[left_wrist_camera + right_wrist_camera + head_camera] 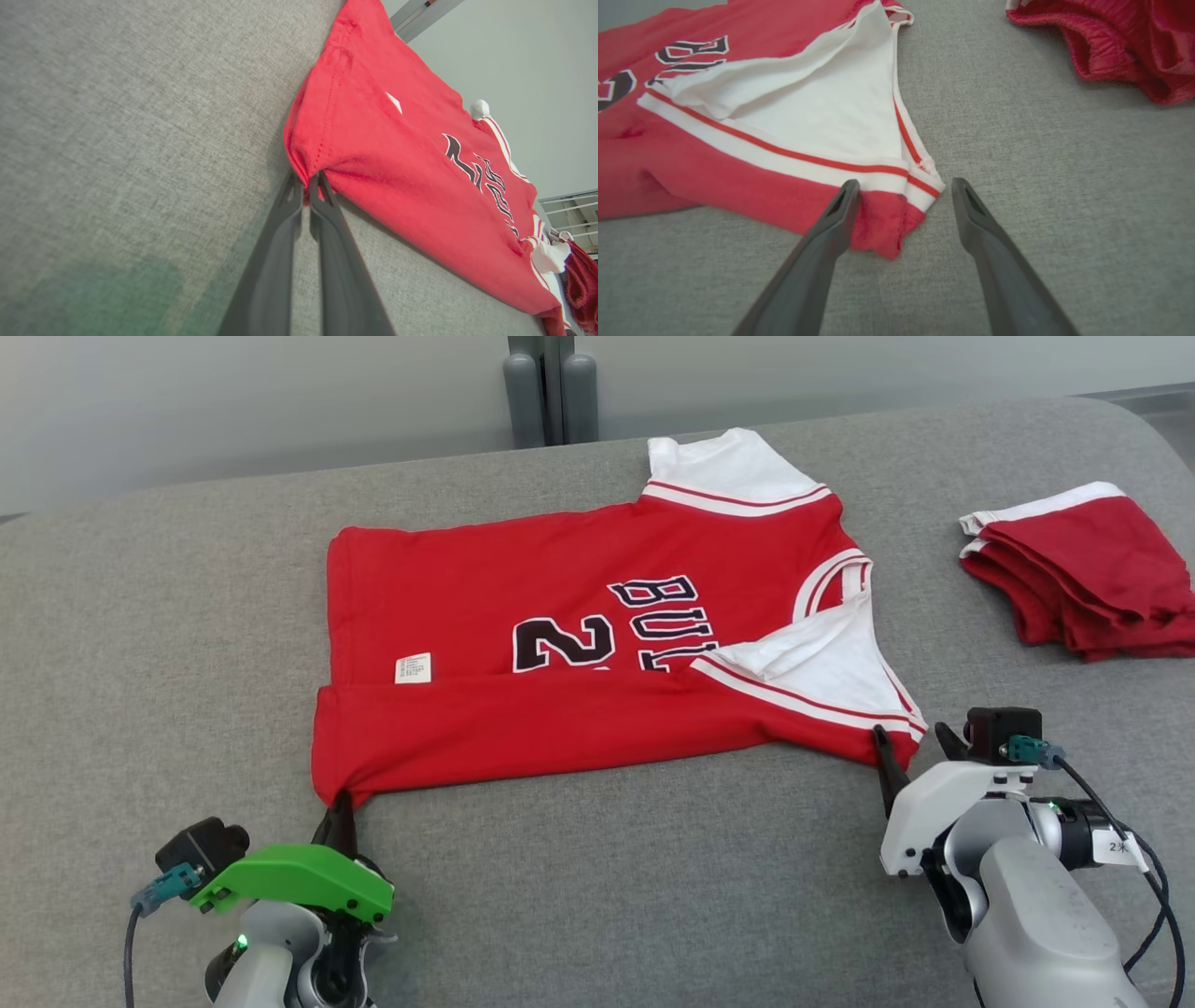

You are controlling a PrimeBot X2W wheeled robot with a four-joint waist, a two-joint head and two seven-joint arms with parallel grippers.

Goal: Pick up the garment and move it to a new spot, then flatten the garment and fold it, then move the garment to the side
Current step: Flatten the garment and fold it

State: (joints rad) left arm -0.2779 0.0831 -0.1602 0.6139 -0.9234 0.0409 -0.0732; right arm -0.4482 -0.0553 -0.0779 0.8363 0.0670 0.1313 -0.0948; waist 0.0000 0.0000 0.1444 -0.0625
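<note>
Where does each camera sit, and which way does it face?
Head view: from the head, forward and down at the jersey on grey cushion; left gripper, right gripper below.
Left wrist view: on that wrist, along shut fingers pinching the hem corner.
Right wrist view: on that wrist, along open fingers astride a sleeve corner.
Shared: the jersey.

A folded red cloth (1088, 569) with white trim lies on the grey fabric surface (140, 644); two grey posts (551, 392) stand behind the jersey
</note>
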